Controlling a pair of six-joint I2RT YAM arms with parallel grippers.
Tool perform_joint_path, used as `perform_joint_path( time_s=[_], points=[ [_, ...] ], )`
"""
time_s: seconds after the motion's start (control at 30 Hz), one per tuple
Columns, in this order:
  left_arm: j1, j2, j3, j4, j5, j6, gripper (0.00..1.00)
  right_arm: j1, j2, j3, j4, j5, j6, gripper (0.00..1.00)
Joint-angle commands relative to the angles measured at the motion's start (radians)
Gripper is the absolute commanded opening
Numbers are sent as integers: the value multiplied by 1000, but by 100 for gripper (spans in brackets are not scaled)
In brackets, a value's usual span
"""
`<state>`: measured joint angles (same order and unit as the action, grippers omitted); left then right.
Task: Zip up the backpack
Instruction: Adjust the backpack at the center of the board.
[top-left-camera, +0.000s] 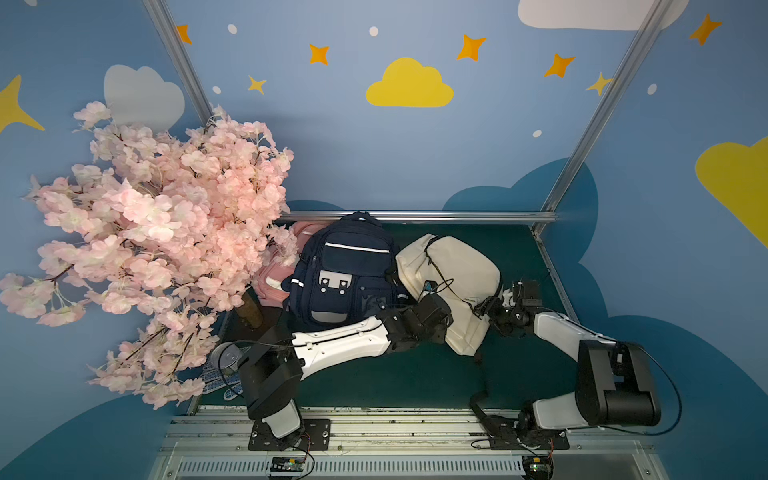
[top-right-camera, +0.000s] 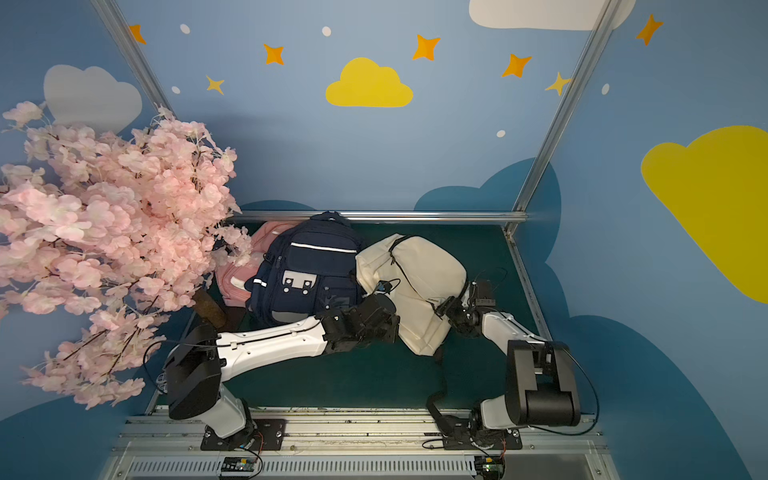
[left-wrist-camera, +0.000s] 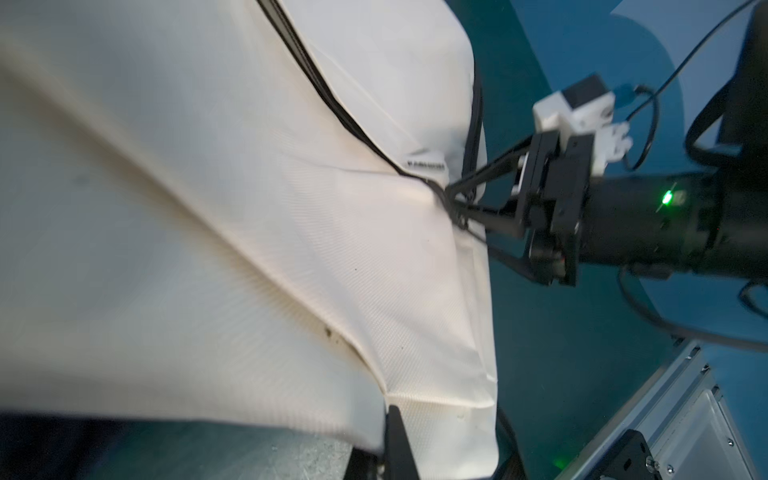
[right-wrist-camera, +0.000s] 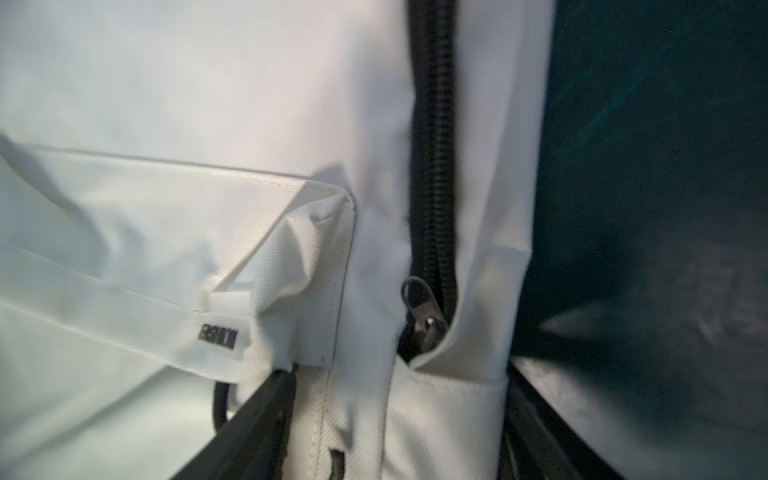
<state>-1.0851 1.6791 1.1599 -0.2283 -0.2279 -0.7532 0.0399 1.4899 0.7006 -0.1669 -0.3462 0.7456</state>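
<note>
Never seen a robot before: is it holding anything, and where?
The left fingers pinch the cream backpack by its fabric edge; right fingers straddle the zipper pull, open.

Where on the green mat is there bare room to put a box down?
Bare green mat lies between the white left forearm, the cream fabric backpack and the front metal rail. A smaller strip runs behind that backpack, along the back rail. Crowded: far-left corner, with navy backpack, pink backpack, pink blossom tree.
</note>
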Motion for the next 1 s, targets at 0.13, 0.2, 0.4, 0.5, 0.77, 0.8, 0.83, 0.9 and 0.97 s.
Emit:
perform_joint_path(
  time_s=[0.13,0.2,0.4,0.5,0.77,0.8,0.83,0.9,0.97],
  points=[
    [-67,17,-23,28,192,-44,44,-15,76,138,-4,22,-51,70],
    [-50,-66,-43,-44,113,-19,58,-13,24,143,-65,74,-76,72],
    [162,-234,-64,-188,30,129,78,-5,-130,127,-211,189,-165,74],
    [315,-223,-60,-189,79,201,85,14,-171,103,-256,161,-188,75],
    [522,77,102,-215,283,295,85,112,-241,-24,-219,98,-141,74],
    [521,108,123,-222,289,298,84,128,-234,-49,-207,94,-136,74],
    [522,128,135,-223,298,299,83,137,-224,-57,-196,86,-133,74],
    [522,159,143,-215,325,298,79,146,-192,-63,-174,64,-131,73],
    [521,175,143,-204,349,287,71,146,-147,-63,-143,41,-133,72]
  ],
)
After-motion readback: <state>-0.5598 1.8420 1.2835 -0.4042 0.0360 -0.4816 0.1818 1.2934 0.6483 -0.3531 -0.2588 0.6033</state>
